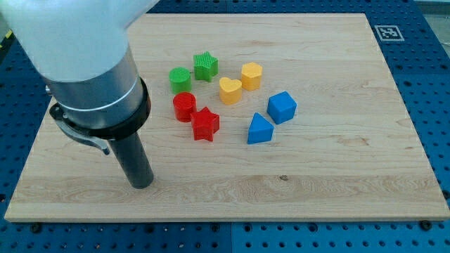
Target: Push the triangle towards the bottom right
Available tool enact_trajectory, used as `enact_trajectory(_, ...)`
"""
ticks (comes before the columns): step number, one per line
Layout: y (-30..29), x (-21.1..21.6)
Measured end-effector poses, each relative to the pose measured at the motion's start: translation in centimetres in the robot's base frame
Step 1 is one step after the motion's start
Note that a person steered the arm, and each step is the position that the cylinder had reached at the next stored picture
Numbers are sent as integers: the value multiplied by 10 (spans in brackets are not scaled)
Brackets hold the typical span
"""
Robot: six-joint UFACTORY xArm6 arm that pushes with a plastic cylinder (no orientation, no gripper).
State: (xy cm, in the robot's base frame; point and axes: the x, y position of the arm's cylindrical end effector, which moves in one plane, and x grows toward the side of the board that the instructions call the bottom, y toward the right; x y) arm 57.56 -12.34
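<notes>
The blue triangle [259, 130] lies on the wooden board [337, 176] near the middle, just below and left of the blue cube [282, 107]. My tip [142, 184] rests on the board at the lower left, well to the left of the triangle and apart from every block. The red star [205, 124] lies between my tip and the triangle.
A cluster sits left of the triangle: a red cylinder [184, 106], a green cylinder [180, 79], a green star [205, 66], a yellow heart [230, 90] and a yellow block [252, 74]. A marker tag [389, 32] sits off the board's upper right corner.
</notes>
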Motion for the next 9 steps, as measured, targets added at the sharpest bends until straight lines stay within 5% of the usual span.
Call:
enact_trajectory(1,0,0)
enact_trajectory(3,-1,-94)
enact_trajectory(8,15,-99)
enact_trajectory(9,69,-97)
